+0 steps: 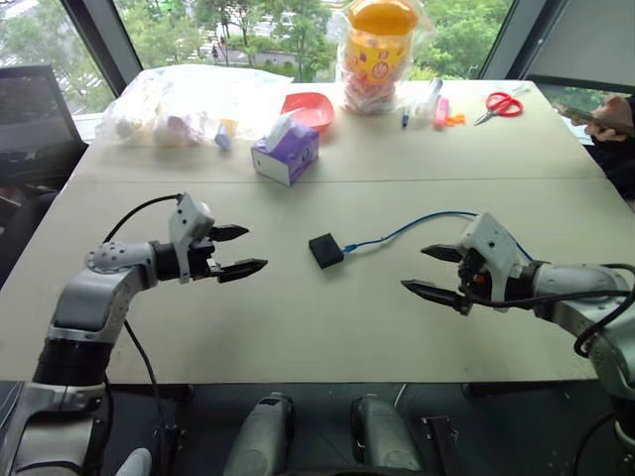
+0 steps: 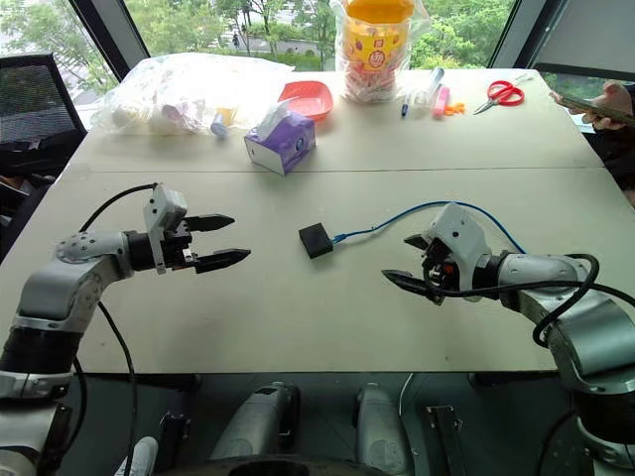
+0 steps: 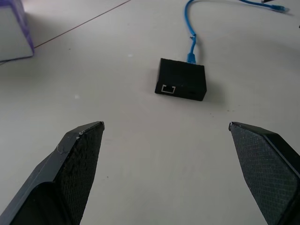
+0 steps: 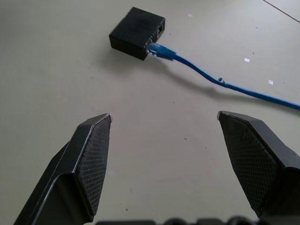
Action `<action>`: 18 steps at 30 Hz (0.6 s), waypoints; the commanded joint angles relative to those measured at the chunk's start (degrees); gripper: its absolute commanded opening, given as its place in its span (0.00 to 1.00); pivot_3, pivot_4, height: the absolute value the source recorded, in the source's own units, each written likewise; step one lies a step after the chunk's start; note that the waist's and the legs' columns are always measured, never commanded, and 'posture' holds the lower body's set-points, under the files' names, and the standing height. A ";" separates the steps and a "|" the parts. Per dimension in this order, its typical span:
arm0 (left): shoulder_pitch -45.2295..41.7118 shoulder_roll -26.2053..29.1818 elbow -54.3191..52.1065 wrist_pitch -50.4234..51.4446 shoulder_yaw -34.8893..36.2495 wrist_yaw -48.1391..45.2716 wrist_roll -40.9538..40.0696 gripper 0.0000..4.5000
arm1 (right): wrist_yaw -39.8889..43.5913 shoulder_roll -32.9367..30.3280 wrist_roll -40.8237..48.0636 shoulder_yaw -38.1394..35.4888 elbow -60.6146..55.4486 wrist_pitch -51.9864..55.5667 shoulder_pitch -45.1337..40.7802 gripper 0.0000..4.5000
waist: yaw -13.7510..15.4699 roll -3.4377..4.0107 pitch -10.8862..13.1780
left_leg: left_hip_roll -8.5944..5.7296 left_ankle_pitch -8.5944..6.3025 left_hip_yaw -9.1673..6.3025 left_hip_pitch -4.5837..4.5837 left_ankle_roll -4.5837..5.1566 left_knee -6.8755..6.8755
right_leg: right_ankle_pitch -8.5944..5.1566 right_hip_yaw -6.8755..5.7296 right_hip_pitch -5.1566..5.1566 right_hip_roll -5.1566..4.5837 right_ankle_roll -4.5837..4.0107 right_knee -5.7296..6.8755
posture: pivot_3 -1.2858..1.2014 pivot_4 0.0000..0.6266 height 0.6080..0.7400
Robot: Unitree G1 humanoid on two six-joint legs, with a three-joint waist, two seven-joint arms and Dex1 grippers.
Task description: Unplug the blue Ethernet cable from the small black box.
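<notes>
While the small black box is lying on the bench between both sets of fingers, the blue Ethernet cable is apparently staying plugged in. Left gripper and right gripper are hovering open, likely flanking it to hold and pull.

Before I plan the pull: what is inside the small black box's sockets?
The blue Ethernet cable is plugged into one side of the small black box; the plug's tip is hidden inside. Another socket is empty.
</notes>
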 commanded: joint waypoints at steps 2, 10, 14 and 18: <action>0.47 2.20 -2.50 1.08 0.92 -2.69 -1.52 0.99 | 0.35 -2.35 2.43 -0.51 -3.19 2.08 -2.06 0.84 | -0.01 -0.02 0.01 | 0.00 -0.01 0.00 0.00 0.01 -0.01 | -0.01 0.00 0.00 -0.01 -0.01 0.00 | 0.52 0.24 1.00; 1.75 2.84 -5.49 3.84 1.60 -2.62 -3.28 0.99 | -0.81 -4.07 3.36 1.21 -2.83 4.73 -6.82 0.84 | 0.11 -0.06 0.05 | 0.00 -0.01 0.02 0.00 0.01 0.08 | -0.11 0.03 0.02 -0.06 -0.19 -0.01 | 0.52 0.24 1.00; 1.98 2.69 -5.83 3.74 1.20 -2.42 -3.05 0.99 | -0.46 -4.45 2.94 2.56 -1.14 3.68 -7.75 0.84 | 0.05 -0.06 0.05 | 0.00 -0.01 0.03 0.00 0.01 0.08 | -0.10 0.04 0.01 -0.06 -0.18 -0.02 | 0.52 0.24 1.00; 1.71 2.28 -5.71 3.66 0.78 -1.95 -2.68 0.99 | 0.33 -4.65 0.04 6.51 2.90 1.17 -10.93 0.84 | 0.01 -0.06 0.05 | 0.00 -0.01 0.04 0.00 0.01 0.08 | -0.10 0.04 0.01 -0.06 -0.18 -0.01 | 0.52 0.24 1.00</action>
